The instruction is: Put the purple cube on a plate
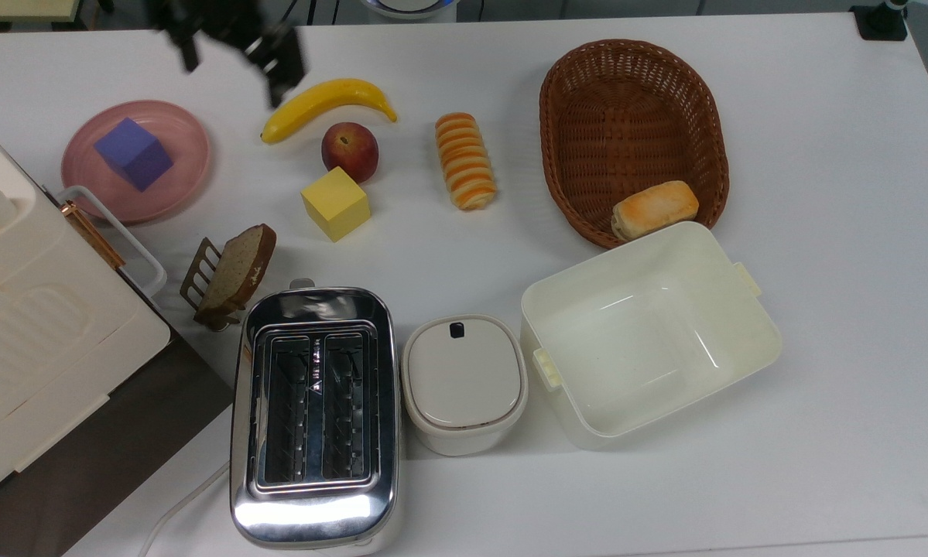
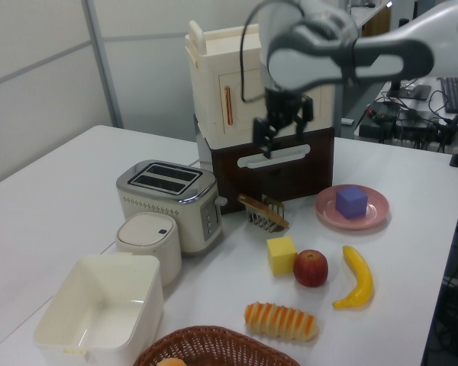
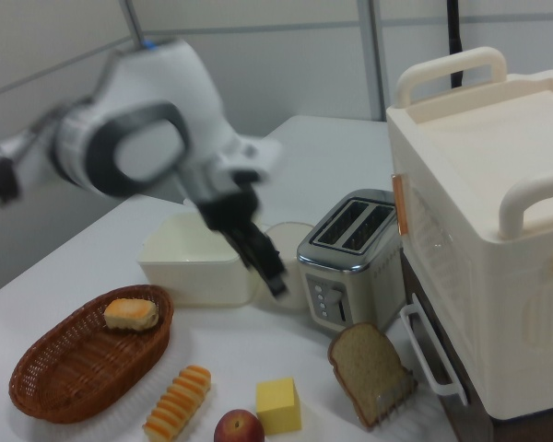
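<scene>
- Starting nearest in the left view: brown wicker basket [image 2: 214,343] at the bottom edge, w/ a bread roll [image 1: 655,209] inside, per the top view.
- Open white tub [image 2: 99,305] beside it, striped pastry [image 2: 281,321] lying on the white surface [image 2: 61,175].
- Next row back: banana [image 2: 356,276], apple [image 2: 311,268] and yellow cube [image 2: 282,255]. Apple and yellow cube sit just beside each other.
- Small lidded pot [image 2: 147,236] is close against the chrome toaster [image 2: 168,200].
- Toast rack [image 2: 263,211] behind the yellow cube holds a brown bread slice.
- Purple cube [image 2: 352,202] sits on the pink plate [image 2: 332,210], inside the rim, nothing touching it.
- End effector [image 2: 281,137] hangs in the air well apart from the plate, fingers spread, gripping nothing. In the top view it's above the surface near the banana's stem end.
- Farthest: cream cabinet [image 2: 237,76] on a dark base.
</scene>
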